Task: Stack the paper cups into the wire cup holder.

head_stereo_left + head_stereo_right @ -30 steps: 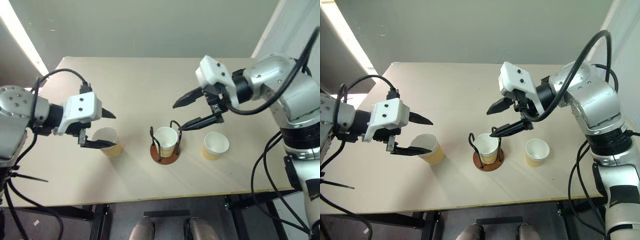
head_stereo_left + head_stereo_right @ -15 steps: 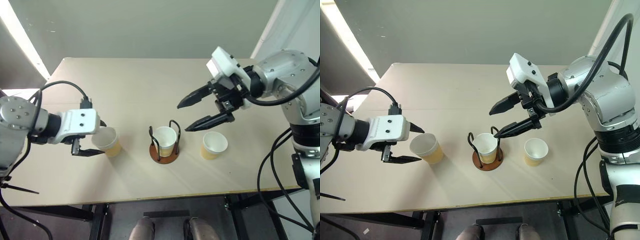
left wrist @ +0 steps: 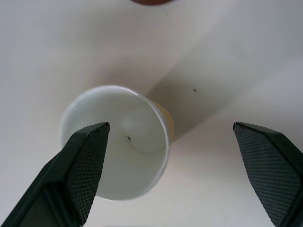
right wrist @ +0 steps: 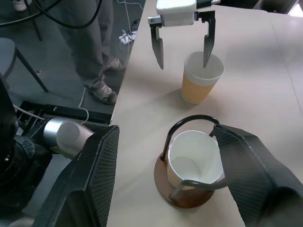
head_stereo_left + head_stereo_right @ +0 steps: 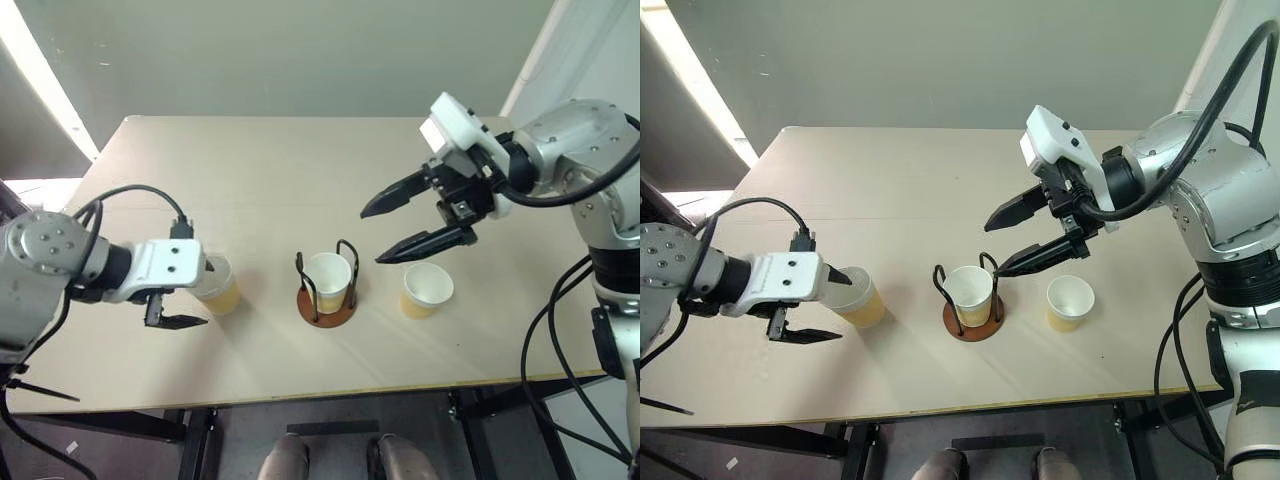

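1. Jaws on the left gripper (image 5: 825, 306) are standing wide apart and straddling the leftmost paper cup (image 5: 853, 297): one black finger is sitting at the cup's rim, the other is hanging clear on the near side, well above the desk (image 5: 910, 200).
2. From the left wrist view, that cup (image 3: 116, 156) is lying close against one finger (image 3: 85, 165), while the other finger (image 3: 270, 165) is standing well apart from it; nothing is being squeezed.
3. Jaws on the right gripper (image 5: 400, 228) are also gaping and holding nothing, hovering above the desk between the wire cup holder (image 5: 327, 290) and the rightmost paper cup (image 5: 427, 290).
4. In the right wrist view, the two fingers are framing the holder (image 4: 189, 175) with the second cup (image 4: 194, 158) sitting upright inside its black wire loops.
5. Across the desk in that same view, the left gripper (image 4: 182, 40) is poised over its cup (image 4: 201, 78).
6. No writing, brand or label is readable on any cup or on the holder.
7. All three cups are looking alike: tapered, white at the rim and inside, pale yellow-tan on the lower outside, all standing mouth up.
8. Holder is showing a round reddish-brown disc base with thin black wire uprights rising just past the cup's rim.
9. A person's legs (image 4: 97, 56) are standing on the floor beside the desk.
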`<action>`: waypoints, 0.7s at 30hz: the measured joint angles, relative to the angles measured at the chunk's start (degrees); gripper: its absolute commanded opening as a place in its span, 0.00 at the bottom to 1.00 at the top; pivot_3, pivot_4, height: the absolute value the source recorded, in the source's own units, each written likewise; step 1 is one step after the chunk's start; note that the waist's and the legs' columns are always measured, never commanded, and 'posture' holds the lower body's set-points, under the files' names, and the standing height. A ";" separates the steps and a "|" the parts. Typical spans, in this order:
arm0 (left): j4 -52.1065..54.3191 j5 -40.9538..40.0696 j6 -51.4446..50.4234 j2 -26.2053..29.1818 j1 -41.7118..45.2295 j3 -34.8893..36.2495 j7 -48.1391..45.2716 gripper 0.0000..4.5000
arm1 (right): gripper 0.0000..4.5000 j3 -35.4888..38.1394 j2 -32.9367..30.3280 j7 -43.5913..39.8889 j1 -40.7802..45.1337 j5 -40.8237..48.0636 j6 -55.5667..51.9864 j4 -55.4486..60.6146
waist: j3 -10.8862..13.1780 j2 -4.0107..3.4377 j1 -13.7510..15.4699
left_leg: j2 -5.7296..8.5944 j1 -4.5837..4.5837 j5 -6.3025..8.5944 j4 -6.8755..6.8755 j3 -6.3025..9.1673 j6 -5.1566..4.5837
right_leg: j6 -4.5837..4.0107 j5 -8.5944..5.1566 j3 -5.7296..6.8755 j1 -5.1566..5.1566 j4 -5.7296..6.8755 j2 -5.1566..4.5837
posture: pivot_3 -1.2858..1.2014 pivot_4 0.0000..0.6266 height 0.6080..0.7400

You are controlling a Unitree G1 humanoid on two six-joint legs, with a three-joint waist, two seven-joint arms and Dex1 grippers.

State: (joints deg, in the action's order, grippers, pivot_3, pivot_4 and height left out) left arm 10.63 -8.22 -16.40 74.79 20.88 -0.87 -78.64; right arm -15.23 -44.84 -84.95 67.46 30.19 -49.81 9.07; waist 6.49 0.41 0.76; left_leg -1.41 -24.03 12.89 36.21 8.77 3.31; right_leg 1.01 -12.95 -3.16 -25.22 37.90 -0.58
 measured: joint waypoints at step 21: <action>-7.78 7.67 7.99 -6.26 2.51 -6.23 1.58 0.30 | 0.73 0.52 0.20 2.29 0.75 1.67 -1.01 -0.09 | -0.01 0.02 0.03 | -0.32 0.01 0.07 0.00 -0.02 0.12 | -0.08 0.09 0.01 -0.11 0.07 0.30 | 0.52 0.24 1.00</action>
State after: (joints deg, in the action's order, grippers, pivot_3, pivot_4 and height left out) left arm 2.85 -0.55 -8.41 68.53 23.39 -7.09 -77.07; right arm -14.72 -44.64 -82.66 68.21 31.87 -50.82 8.98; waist 6.48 0.43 0.79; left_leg -1.73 -24.02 12.96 36.20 8.75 3.43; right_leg 0.92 -12.86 -3.15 -25.33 37.97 -0.28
